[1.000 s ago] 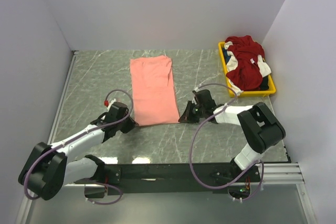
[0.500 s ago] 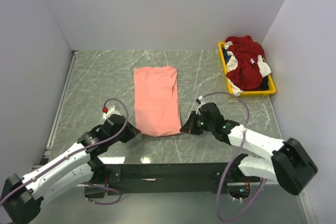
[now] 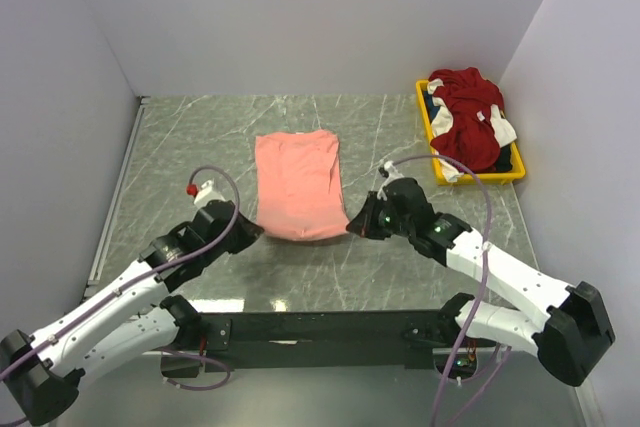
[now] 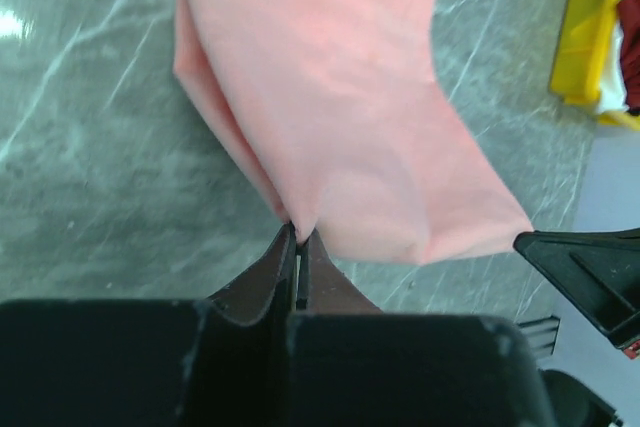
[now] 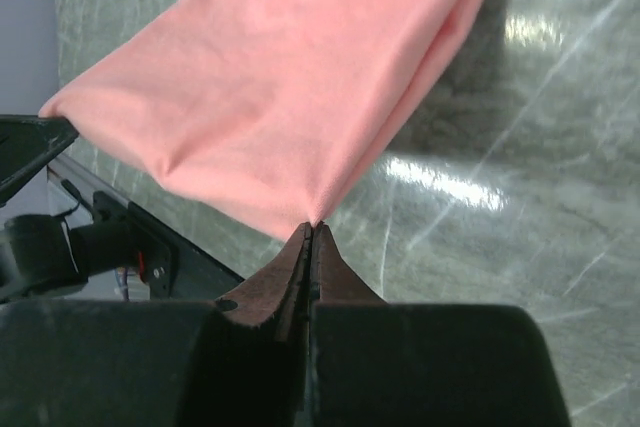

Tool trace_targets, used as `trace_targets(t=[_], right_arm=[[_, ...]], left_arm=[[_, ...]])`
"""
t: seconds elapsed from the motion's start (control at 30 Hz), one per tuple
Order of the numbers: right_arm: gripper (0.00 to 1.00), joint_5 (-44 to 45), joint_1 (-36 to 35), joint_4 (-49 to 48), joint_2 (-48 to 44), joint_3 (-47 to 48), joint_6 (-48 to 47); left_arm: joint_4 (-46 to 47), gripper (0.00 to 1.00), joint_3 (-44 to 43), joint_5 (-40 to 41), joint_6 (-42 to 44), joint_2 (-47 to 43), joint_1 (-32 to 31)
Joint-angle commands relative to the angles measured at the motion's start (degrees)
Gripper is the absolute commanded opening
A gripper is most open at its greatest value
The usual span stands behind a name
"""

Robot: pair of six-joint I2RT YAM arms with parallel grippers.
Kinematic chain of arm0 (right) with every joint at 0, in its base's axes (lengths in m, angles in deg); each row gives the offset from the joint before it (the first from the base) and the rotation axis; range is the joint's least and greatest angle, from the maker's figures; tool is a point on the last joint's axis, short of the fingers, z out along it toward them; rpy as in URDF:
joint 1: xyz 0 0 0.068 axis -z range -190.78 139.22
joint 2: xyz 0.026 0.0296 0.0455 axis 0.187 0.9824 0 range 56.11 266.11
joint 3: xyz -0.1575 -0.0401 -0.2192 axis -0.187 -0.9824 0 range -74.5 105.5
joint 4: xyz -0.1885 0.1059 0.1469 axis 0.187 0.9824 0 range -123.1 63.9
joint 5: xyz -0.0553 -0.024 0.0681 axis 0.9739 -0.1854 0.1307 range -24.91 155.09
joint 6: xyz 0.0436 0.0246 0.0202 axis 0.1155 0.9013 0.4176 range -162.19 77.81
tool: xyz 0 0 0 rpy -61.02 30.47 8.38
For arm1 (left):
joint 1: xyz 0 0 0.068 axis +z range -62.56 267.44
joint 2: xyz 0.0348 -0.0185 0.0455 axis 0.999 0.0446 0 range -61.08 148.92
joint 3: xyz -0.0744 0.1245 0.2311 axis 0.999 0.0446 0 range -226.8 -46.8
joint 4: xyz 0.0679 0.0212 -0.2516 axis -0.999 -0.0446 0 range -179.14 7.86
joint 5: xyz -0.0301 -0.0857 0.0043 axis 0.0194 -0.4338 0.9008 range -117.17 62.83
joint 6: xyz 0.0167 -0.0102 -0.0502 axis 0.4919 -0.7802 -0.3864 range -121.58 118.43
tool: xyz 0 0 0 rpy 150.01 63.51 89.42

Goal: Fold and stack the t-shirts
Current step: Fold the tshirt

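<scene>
The salmon-pink t-shirt (image 3: 297, 183) lies as a long folded strip in the middle of the table, its near end lifted off the surface. My left gripper (image 3: 256, 235) is shut on the near left corner of the pink t-shirt (image 4: 330, 117). My right gripper (image 3: 353, 228) is shut on the near right corner of the pink t-shirt (image 5: 290, 87). The dark red t-shirt with white parts (image 3: 468, 127) lies heaped in the yellow tray (image 3: 427, 127) at the back right, with dark blue-black cloth (image 3: 508, 159) under it.
The yellow tray stands against the right wall; its edge also shows in the left wrist view (image 4: 588, 27). White walls close the table on three sides. The arm bases and a black rail (image 3: 320, 327) run along the near edge.
Both grippers have lifted the pink t-shirt's near end, so the shirt looks shorter. Both arms have risen higher.
</scene>
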Motion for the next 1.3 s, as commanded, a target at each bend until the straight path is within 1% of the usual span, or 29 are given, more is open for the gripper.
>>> trace_targets(t=[0.0, 0.13, 0.17, 0.23, 0.27, 0.33, 0.4, 0.43, 0.5, 0.53, 0.6, 0.63, 0.7, 0.73, 0.77, 0.8, 0.83, 0.87, 0.9, 0.93, 0.97, 1.0, 1.03, 1.07, 1.1, 1.13, 1.17, 1.2, 1.27], right_arm=[[0.0, 2.49, 0.83, 2.85, 2.97, 6.98, -3.14], [0.0, 0.99, 3.9, 3.55, 9.46, 13.48, -5.51], [0.0, 0.64, 4.61, 3.82, 10.87, 16.45, -5.87], [0.0, -0.67, 6.89, 4.35, 15.6, 19.72, -7.1], [0.0, -1.11, 7.69, 4.35, 17.29, 23.13, -7.37], [0.0, -2.6, 9.96, 4.87, 22.8, 28.75, -8.33], [0.0, -3.84, 11.55, 5.92, 27.04, 33.16, -9.03], [0.0, -5.06, 13.13, 6.36, 31.24, 37.53, -9.21], [0.0, -6.56, 14.72, 7.77, 35.74, 42.21, -9.65], [0.0, -7.35, 16.03, 8.04, 39.76, 46.59, -9.83], [0.0, -8.76, 17.27, 9.09, 44.17, 51.44, -9.83], [0.0, -10.07, 17.89, 9.7, 48.81, 56.95, -10.09], [0.0, -10.61, 19.12, 12.69, 56.54, 63.3, -10.53], [0.0, -11.31, 19.56, 13.57, 58.94, 69.07, -10.53], [0.0, -12.62, 20.69, 14.36, 61.31, 71.74, -9.92], [0.0, -13.24, 21.23, 14.45, 65.51, 74.03, -9.39], [0.0, -13.86, 21.75, 14.45, 67.73, 78.66, -8.95], [0.0, -15.34, 22.28, 14.89, 69.93, 81.32, -8.6], [0.0, -15.53, 23.07, 15.68, 74.56, 84.22, -8.25], [0.03, -15.79, 23.6, 16.56, 77.04, 90.69, -8.07], [0.06, -16.14, 23.95, 18.48, 79.59, 94.14, -7.98], [0.18, -17.28, 25.0, 18.93, 83.62, 99.75, -7.64], [0.25, -17.81, 25.53, 19.2, 84.97, 101.28, -7.2], [0.36, -18.51, 26.06, 18.16, 85.59, 101.91, -6.41], [0.41, -19.48, 26.5, 17.19, 85.51, 101.74, -6.23], [0.52, -19.49, 27.11, 16.22, 84.99, 100.0, -6.31], [0.57, -18.96, 27.29, 15.6, 84.2, 98.94, -7.53], [0.58, -17.22, 27.38, 15.86, 82.27, 97.27, -8.24], [0.59, -15.36, 27.3, 16.3, 80.07, 94.72, -9.65]], left_arm=[[1.25, 0.01, -6.96, 3.78, 4.07, 3.39, 1.1], [4.76, 0.01, -10.84, -0.78, 9.24, 9.1, 6.8], [6.77, 0.01, -12.24, -2.18, 10.22, 11.55, 10.39], [8.8, 0.01, -13.74, -6.76, 12.6, 14.19, 13.83], [9.77, 0.01, -15.75, -7.81, 13.3, 17.34, 16.63], [11.97, 0.01, -18.22, -10.27, 15.15, 22.87, 18.85], [12.42, 0.01, -23.22, -12.03, 16.64, 27.28, 21.75], [12.76, 0.01, -24.98, -12.65, 17.08, 29.48, 22.46], [13.9, 0.01, -30.34, -13.88, 18.31, 35.98, 24.65], [13.91, 0.01, -32.27, -14.06, 18.66, 40.44, 26.05], [14.08, 0.01, -38.25, -15.72, 19.1, 45.12, 27.64], [14.87, 0.01, -40.01, -17.73, 19.28, 49.84, 28.87], [15.23, 0.01, -45.89, -19.33, 20.07, 54.79, 29.84], [14.79, 0.0, -48.18, -20.03, 20.33, 60.03, 30.54], [14.79, 0.01, -52.81, -21.6, 20.86, 62.7, 30.81], [15.05, 0.01, -54.95, -22.4, 21.3, 65.33, 31.16], [14.79, 0.01, -57.32, -22.93, 21.39, 70.49, 31.69], [12.7, 0.01, -62.3, -23.2, 21.31, 73.07, 31.95], [11.81, 0.01, -64.44, -23.72, 21.13, 75.44, 32.3], [11.63, 0.0, -66.2, -24.34, 20.95, 79.03, 32.92], [12.67, 0.01, -68.3, -24.95, 20.87, 80.46, 33.27], [12.85, 0.01, -69.37, -26.18, 20.52, 81.78, 33.62], [12.51, 0.02, -71.9, -26.54, 20.43, 84.06, 34.32], [11.03, 0.09, -73.32, -26.54, 20.51, 85.04, 34.76], [10.49, 0.41, -74.21, -26.28, 20.6, 85.48, 35.03], [10.57, 0.53, -74.39, -26.28, 20.86, 85.31, 35.73], [10.83, 0.58, -73.69, -26.28, 21.39, 84.62, 36.08], [12.31, 0.66, -72.73, -25.76, 21.65, 83.74, 36.35], [13.64, 0.69, -68.87, -25.05, 21.83, 80.14, 36.7]])
